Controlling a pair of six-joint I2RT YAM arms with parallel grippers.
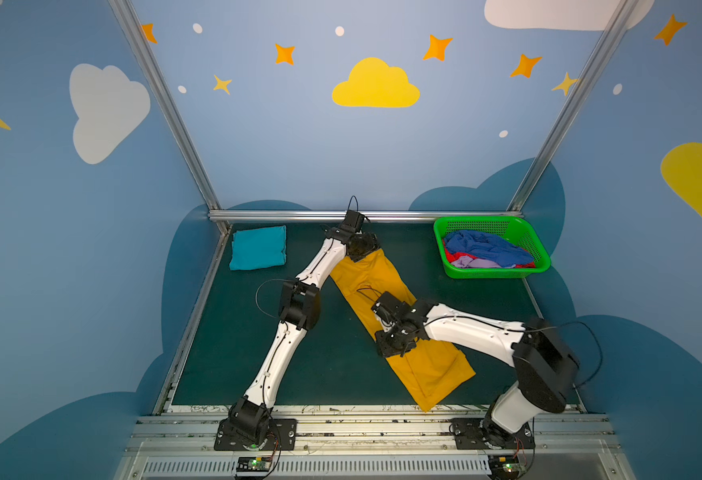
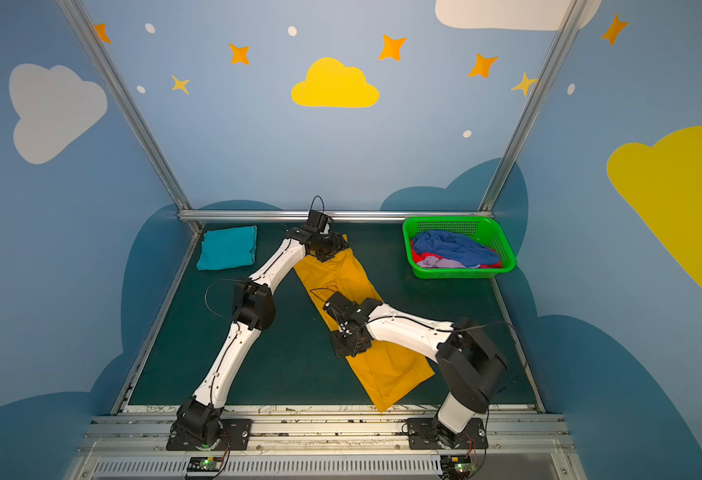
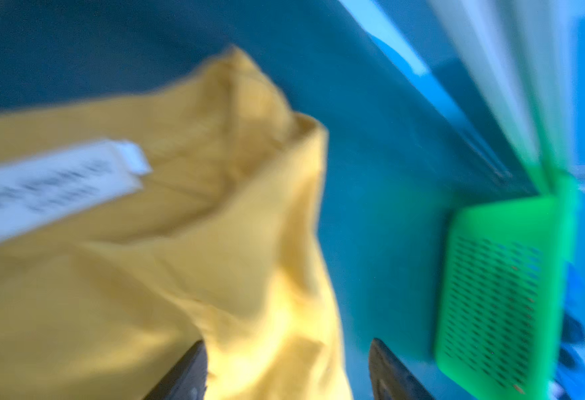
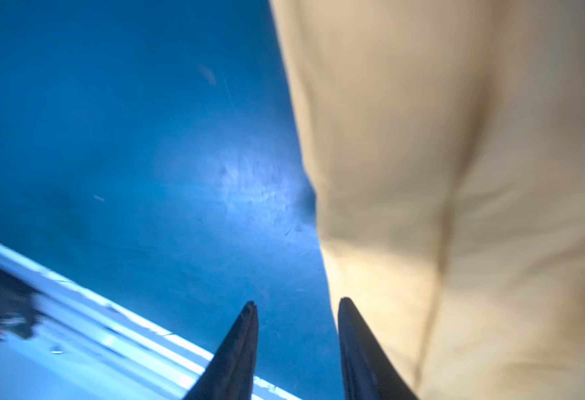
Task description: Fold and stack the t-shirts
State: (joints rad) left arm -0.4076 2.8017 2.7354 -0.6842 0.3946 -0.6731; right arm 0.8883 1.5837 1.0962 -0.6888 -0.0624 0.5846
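Mustard t-shirt (image 1: 424, 370), long folded strip

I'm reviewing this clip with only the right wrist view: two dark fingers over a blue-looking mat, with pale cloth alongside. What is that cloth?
Observer: It's the mustard-yellow t-shirt, folded into a long strip and lying diagonally across the mat in both top views.
Operator: Where is the other arm?
Observer: The left gripper is at the strip's far end, by the collar. Its fingers are apart.
Operator: Is anything finished?
Observer: A teal t-shirt lies folded at the mat's far left corner.
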